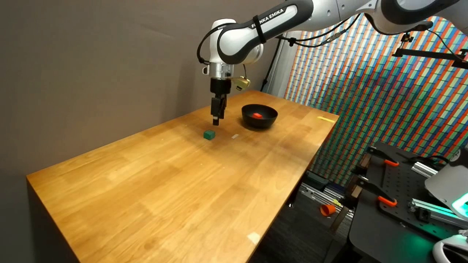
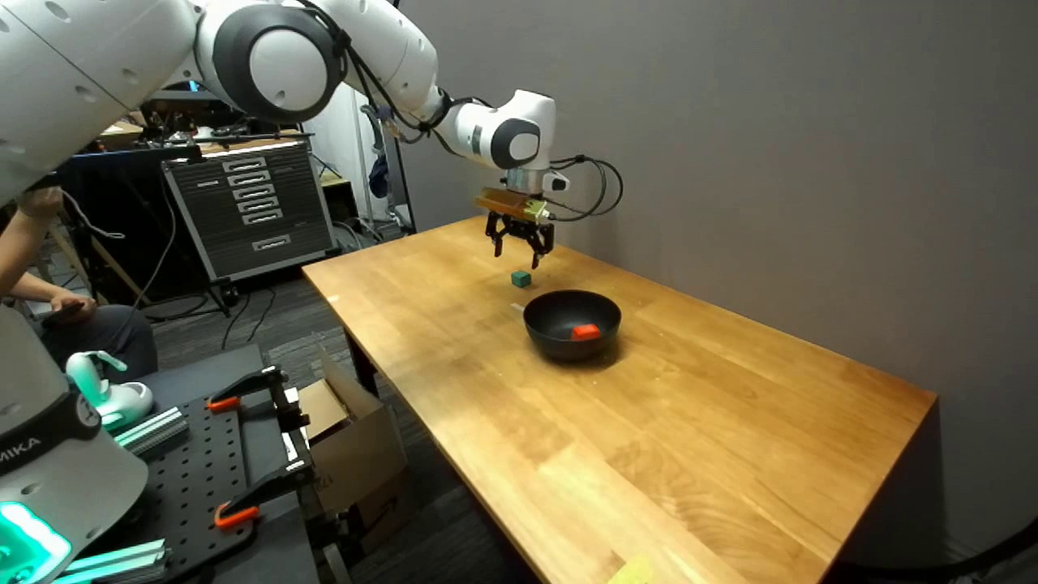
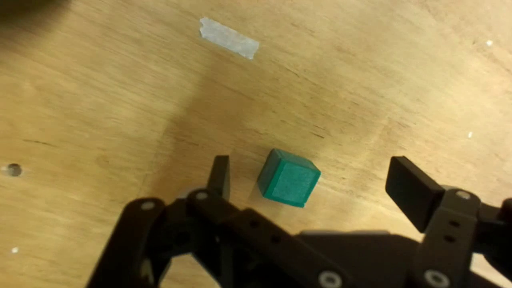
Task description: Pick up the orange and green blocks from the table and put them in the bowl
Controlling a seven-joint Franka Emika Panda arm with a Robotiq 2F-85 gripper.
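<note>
While the orange block (image 2: 585,332) already sits inside the black bowl (image 2: 568,350), the green block (image 3: 290,180) rests on the wooden table (image 2: 649,405) beneath the gripper (image 2: 516,258), whose jaws stand wide apart, holding nothing. Seen in the wrist view, this roughly cubic block, with no clear long axis, shows below the gap, nearer the finger (image 3: 220,178) on that view's left and slightly askew to it, so the descent probably calls for a small sideways correction.

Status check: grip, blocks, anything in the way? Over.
End effector open, above green block. Green block on table, ungripped. Orange block in bowl. Bowl nearby, likely out of descent path.
</note>
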